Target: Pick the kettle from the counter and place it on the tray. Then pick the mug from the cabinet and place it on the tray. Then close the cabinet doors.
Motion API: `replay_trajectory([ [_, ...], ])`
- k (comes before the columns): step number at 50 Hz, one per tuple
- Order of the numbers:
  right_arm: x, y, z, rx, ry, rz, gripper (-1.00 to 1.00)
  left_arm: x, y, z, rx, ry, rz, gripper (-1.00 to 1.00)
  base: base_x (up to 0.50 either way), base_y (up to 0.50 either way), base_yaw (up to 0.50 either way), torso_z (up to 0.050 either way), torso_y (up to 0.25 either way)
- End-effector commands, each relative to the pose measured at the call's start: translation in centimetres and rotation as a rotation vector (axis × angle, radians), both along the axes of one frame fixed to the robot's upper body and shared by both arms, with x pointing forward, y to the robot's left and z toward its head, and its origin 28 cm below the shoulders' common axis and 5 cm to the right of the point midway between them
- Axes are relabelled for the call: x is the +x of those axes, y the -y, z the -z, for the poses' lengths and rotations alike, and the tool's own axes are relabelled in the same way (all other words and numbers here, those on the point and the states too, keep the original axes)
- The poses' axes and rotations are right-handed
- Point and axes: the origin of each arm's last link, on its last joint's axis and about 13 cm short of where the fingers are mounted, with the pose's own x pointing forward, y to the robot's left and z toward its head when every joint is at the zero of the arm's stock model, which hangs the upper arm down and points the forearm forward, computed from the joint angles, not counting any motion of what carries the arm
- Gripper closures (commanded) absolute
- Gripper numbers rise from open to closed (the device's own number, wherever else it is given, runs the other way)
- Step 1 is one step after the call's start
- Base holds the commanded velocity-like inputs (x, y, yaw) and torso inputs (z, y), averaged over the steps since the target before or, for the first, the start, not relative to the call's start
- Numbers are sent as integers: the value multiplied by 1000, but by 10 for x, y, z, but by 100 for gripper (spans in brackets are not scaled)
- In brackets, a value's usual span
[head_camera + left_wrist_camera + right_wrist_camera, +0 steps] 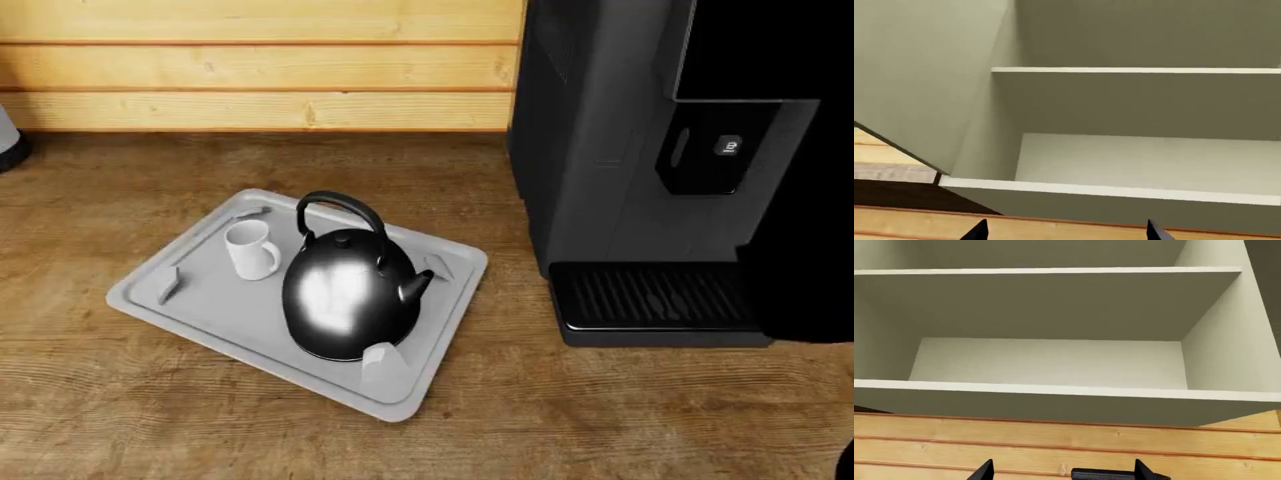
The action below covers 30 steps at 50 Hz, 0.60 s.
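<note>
The black-chrome kettle (350, 292) stands on the light grey tray (200, 310) on the wood counter (134, 410). The small white mug (250, 250) stands on the tray too, just left of the kettle. Neither gripper shows in the head view. My left gripper (1066, 231) is open and empty, below the open pale cabinet (1121, 165) with its door (914, 75) swung out. My right gripper (1064, 471) is open and empty, below the same cabinet's empty shelves (1047, 390).
A tall dark coffee machine (641, 160) stands on the counter right of the tray. A wood-plank wall (254, 65) runs behind the counter and below the cabinet (1054, 445). A white object (7, 140) sits at the far left edge.
</note>
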Motion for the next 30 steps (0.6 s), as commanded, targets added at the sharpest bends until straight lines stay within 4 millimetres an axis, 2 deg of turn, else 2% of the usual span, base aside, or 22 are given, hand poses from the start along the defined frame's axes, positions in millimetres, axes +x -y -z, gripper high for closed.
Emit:
replay_trajectory([
  [1,1,1,1,-10,-3,18,-100,-3,1,1,-53,31,-19,-100,0,0,0,0,0],
  [8,3,2,2,-31,9,53,-100,-3,2,4,-66,3,13,-100,0,64,0,0,0],
  [30,5,0,4,-42,8,52,-100,2,-1,7,-78,-44,4,-100,0,500,0,0,0],
])
